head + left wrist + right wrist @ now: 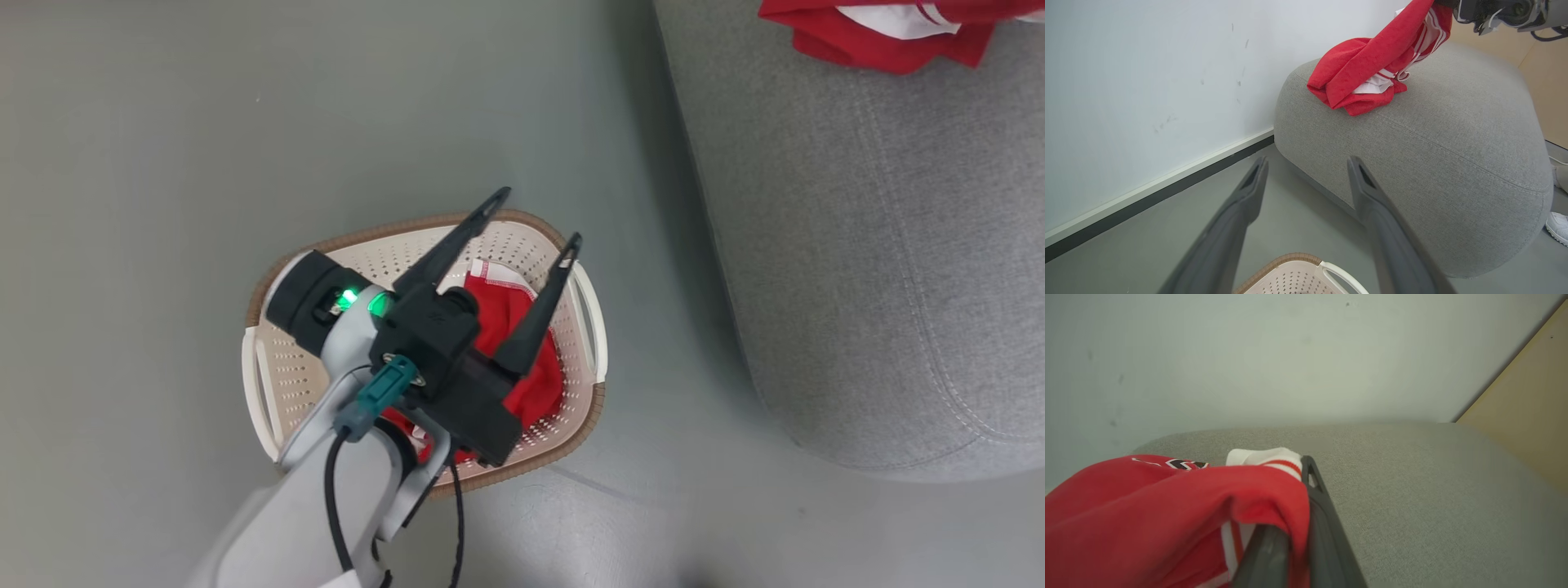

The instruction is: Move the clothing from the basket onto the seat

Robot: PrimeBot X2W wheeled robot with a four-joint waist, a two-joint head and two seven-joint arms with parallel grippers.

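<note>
Nearest the head camera, the left gripper (540, 216) hangs over the basket (310, 376), its jaws spread fully and holding nothing. Both fingers point across a red garment (540, 384) lying crumpled in the basket's bottom. The basket stands on the floor (163, 163), near the seat (882, 269) but apart from it. On the seat, a second garment (1355, 69) rests in a heap, and its upper end rises into the right gripper (1304, 469), which is clamped tight on the cloth. Assessment: one piece is delivered bar release; one is not yet lifted. Recommended: part the right jaws only with the cloth well in from the seat's rounded edge. Bring the left fingers straight down astride the thickest fold, clear of the perforated wall, then pinch deep and lift vertically so nothing snags the rim.
</note>
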